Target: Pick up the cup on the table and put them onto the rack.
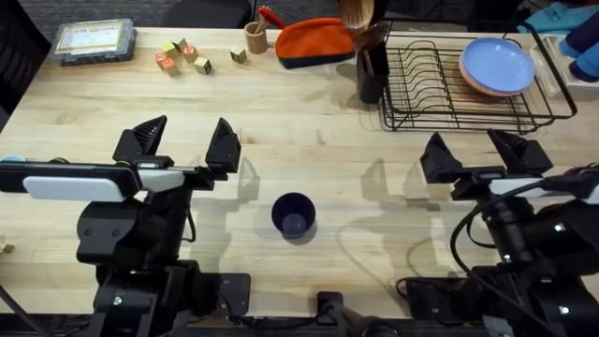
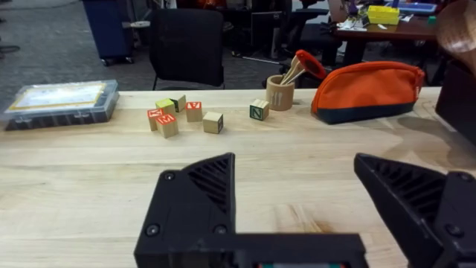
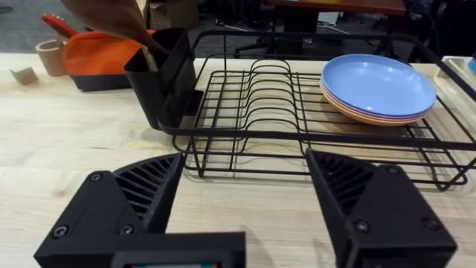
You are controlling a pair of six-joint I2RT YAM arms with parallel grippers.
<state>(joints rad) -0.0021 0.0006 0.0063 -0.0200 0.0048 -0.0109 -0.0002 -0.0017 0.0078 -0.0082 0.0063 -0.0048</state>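
Observation:
The dark navy cup [image 1: 294, 215] stands upright on the wooden table [image 1: 309, 140], near the front edge between the two arms. My left gripper [image 1: 184, 140] is open, to the left of the cup and a little farther back, with nothing between its fingers [image 2: 197, 201]. Off to the cup's right, my right gripper [image 1: 474, 151] is open too, just in front of the black wire rack [image 1: 440, 89]. In the right wrist view the rack [image 3: 297, 112] lies straight ahead of the fingers [image 3: 372, 201], with pale blue and pink plates [image 3: 378, 87] stacked at one end.
A black utensil holder [image 1: 371, 70] with wooden utensils stands at the rack's left end. An orange pouch [image 1: 314, 42], a tan wooden cup [image 1: 255, 37], several small blocks [image 1: 182, 56] and a clear plastic case [image 1: 94, 40] line the back edge.

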